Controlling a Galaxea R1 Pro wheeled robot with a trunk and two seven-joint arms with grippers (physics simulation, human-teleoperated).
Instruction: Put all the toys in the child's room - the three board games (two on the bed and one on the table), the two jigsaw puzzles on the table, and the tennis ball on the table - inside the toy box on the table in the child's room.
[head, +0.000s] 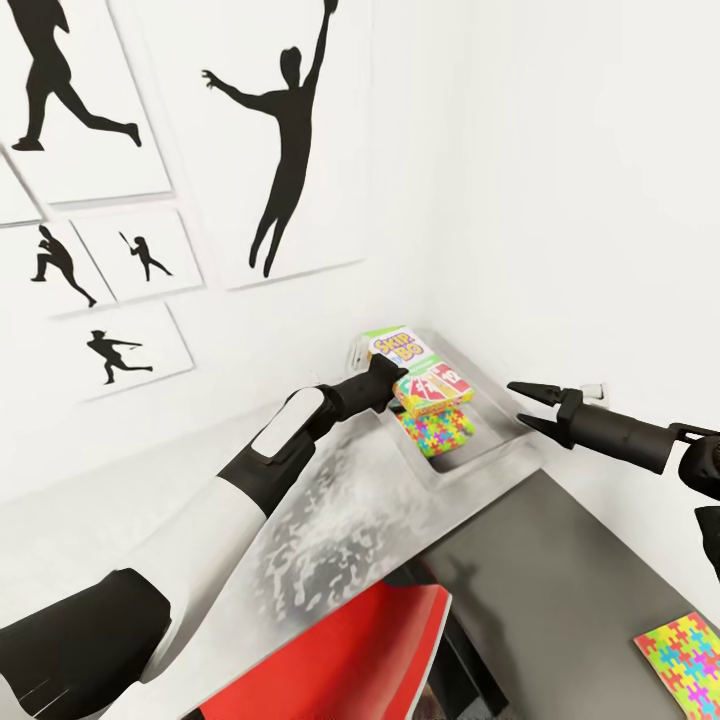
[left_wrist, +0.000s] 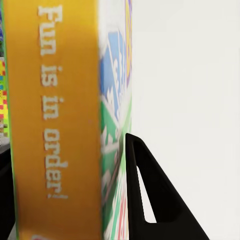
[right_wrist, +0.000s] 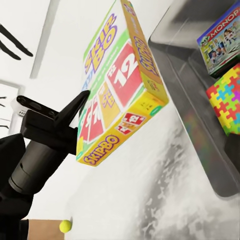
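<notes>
At centre frame in the head view, the left gripper (head: 392, 372) is clamped on the Skip-Bo box (head: 412, 368), held above the toy box (head: 500, 450), where a jigsaw puzzle (head: 440, 430) lies. At the right, the right gripper (head: 524, 405) hangs with its fingers apart. Another jigsaw puzzle (head: 685, 662) lies at lower right.

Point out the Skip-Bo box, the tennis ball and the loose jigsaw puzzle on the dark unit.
Skip-Bo box (right_wrist: 122, 75): right wrist view, on its printed front face.
Tennis ball (right_wrist: 65, 226): right wrist view, on its middle.
Jigsaw puzzle (head: 686, 661): head view, on its patterned top.
</notes>
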